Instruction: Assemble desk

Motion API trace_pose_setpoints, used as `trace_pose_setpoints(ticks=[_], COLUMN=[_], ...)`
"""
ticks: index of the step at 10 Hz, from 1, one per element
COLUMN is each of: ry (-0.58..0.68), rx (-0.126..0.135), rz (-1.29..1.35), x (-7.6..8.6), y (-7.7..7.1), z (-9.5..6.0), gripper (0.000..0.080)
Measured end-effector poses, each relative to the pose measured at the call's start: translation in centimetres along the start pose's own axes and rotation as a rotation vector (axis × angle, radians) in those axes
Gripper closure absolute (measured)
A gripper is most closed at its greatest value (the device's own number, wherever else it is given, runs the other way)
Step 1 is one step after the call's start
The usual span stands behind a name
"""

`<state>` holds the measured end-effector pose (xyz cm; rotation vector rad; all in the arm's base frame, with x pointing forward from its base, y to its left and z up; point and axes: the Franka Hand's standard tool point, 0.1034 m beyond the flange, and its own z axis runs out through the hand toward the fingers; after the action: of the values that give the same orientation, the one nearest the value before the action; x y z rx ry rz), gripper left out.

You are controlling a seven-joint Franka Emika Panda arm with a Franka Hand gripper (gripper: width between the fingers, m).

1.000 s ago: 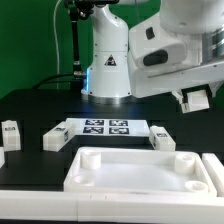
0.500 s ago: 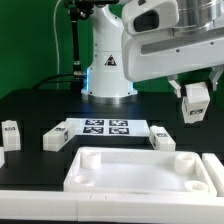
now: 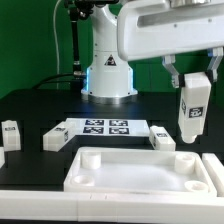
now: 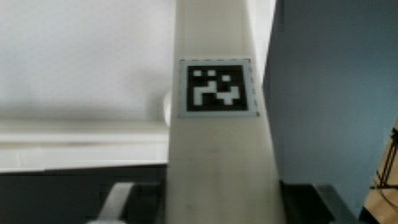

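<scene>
My gripper (image 3: 192,80) holds a white square leg (image 3: 193,122) upright by its top; the leg has a black-and-white tag (image 4: 217,90); it hangs over the big white tabletop (image 3: 120,180), at the exterior view's right; the tabletop lies on the black surface (image 3: 40,105).

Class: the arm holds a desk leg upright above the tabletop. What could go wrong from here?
The held leg is gripped only near its top by the fingers; it could tilt and miss the corner socket of the tabletop. Lowering, it might clip the loose leg lying nearby.
</scene>
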<state>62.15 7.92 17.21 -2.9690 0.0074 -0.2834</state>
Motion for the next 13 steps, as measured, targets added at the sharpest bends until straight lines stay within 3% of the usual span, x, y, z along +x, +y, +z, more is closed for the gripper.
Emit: trace_pose_setpoints(ticks=[1, 3, 4, 7, 12, 13], ry=[0.097, 0.237, 0.240, 0.259, 0.277, 0.371], rx=[-0.007, -0.025, -0.028, -0.037, -0.041, -0.060], rz=[0.003, -0.001, -0.015, -0.106, -0.106, -0.137], x=[0.9, 0.7, 0.6, 3.1, 3.0, 3.8], y=[0.1, 0.4, 0.5, 0.6, 0.8, 1.0], z=[0.0, 0.3, 0.5, 1.3, 1.6, 1.7], gripper=[0.0509, 0.0509, 0.0509, 0.0509, 0.0509, 0.0509])
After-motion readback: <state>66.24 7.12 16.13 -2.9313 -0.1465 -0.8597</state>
